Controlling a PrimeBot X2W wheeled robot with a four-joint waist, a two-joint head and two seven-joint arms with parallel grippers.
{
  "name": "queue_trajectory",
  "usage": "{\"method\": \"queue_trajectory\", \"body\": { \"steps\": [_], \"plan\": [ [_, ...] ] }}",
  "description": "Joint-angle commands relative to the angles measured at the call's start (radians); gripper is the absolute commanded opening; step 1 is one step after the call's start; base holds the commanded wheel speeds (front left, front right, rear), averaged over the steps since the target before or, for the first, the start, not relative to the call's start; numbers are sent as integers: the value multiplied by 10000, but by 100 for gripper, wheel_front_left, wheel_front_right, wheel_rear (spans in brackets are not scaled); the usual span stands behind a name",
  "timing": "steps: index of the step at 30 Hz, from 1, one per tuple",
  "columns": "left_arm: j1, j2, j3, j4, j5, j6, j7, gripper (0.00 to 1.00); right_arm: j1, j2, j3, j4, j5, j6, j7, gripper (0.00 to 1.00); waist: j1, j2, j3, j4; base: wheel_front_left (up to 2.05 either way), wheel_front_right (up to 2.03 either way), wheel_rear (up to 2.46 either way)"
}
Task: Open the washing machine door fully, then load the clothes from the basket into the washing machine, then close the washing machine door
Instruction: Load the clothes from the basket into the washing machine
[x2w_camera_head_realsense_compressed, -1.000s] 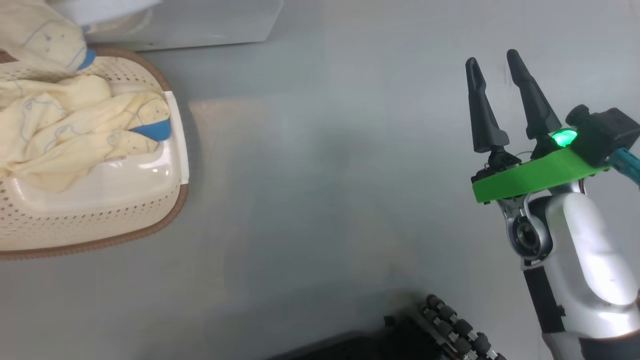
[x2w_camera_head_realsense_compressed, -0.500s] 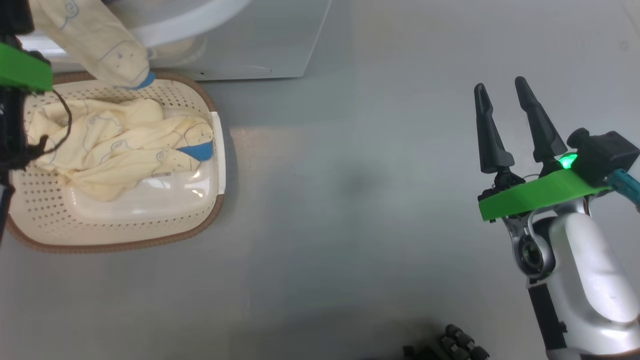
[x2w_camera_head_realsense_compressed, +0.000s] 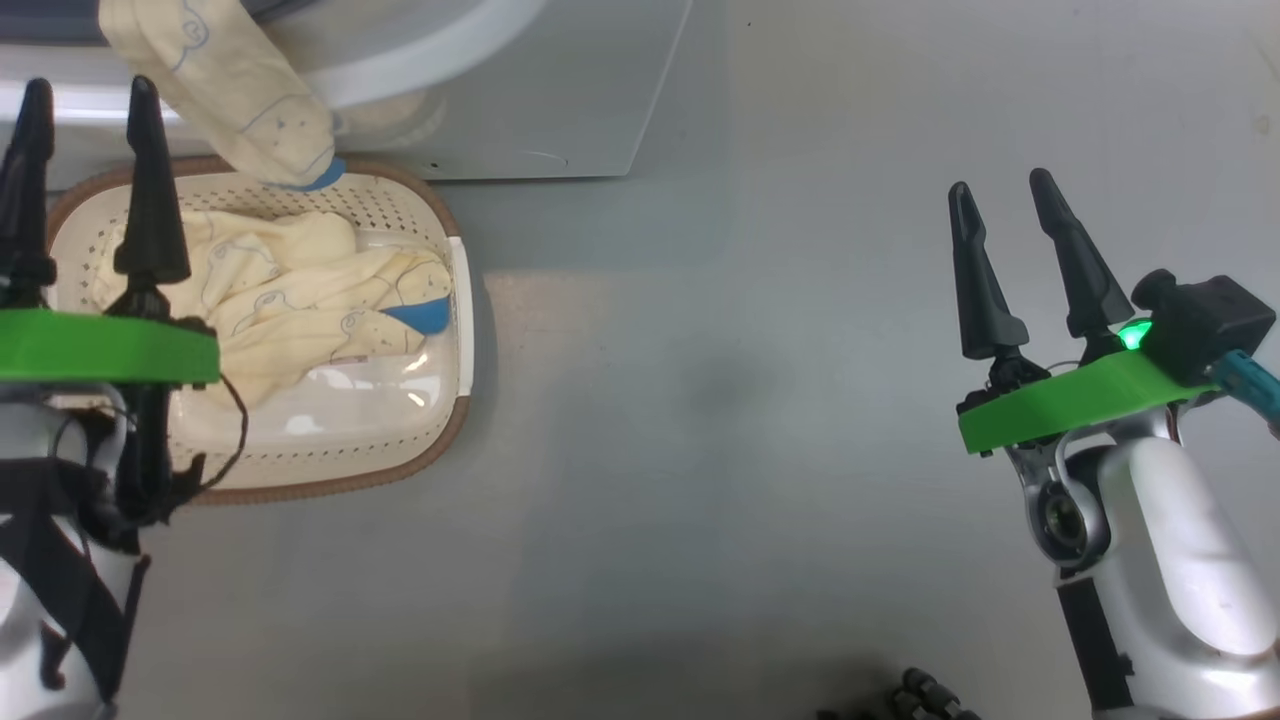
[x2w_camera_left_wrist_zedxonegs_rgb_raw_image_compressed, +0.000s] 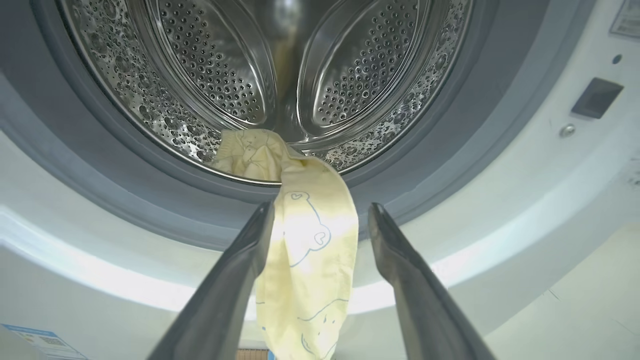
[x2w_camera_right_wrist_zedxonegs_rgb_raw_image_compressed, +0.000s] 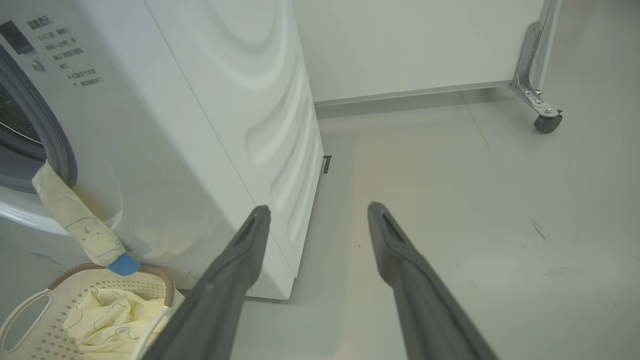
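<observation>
left hand (x2w_camera_head_realsense_compressed: 90, 85) spread, right hand (x2w_camera_head_realsense_compressed: 1000, 180) spread, garment (x2w_camera_left_wrist_zedxonegs_rgb_raw_image_compressed: 305, 240) hanging from drum (x2w_camera_left_wrist_zedxonegs_rgb_raw_image_compressed: 210, 60) over basket (x2w_camera_head_realsense_compressed: 390, 205)

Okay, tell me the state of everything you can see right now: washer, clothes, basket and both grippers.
Big white front-loading washing machine: opening uncovered.
Pale yellow printed garment: draped over the lip of the steel drum, part inside, the rest hanging out.
Small cream perforated basket: on the grey floor, more yellow clothes inside.
Left gripper: open, empty.
Right gripper: open, empty.
</observation>
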Motion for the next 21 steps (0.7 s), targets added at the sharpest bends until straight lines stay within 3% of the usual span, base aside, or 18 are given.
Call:
{"method": "queue_trajectory", "body": {
  "steps": [1, 12, 21],
  "plan": [
    [340, 97, 627, -540, 215, 4, -53, 100, 324, -14, 134, -302, -77, 35, -93, 100, 1, -1, -27, 8, 0, 0, 0],
    [1810, -1437, 1339, -1107, 798, 4, -53, 100, 400, -14, 127, -216, -202, 35, -93, 100, 1, -1, -322, 86, 0, 0, 0],
    [1688, -1738, 1210, -384, 1041, 4, -53, 100, 345, -14, 288, -156, -194, 35, -93, 100, 1, -1, -331, -21, 0, 0, 0]
  ]
}}
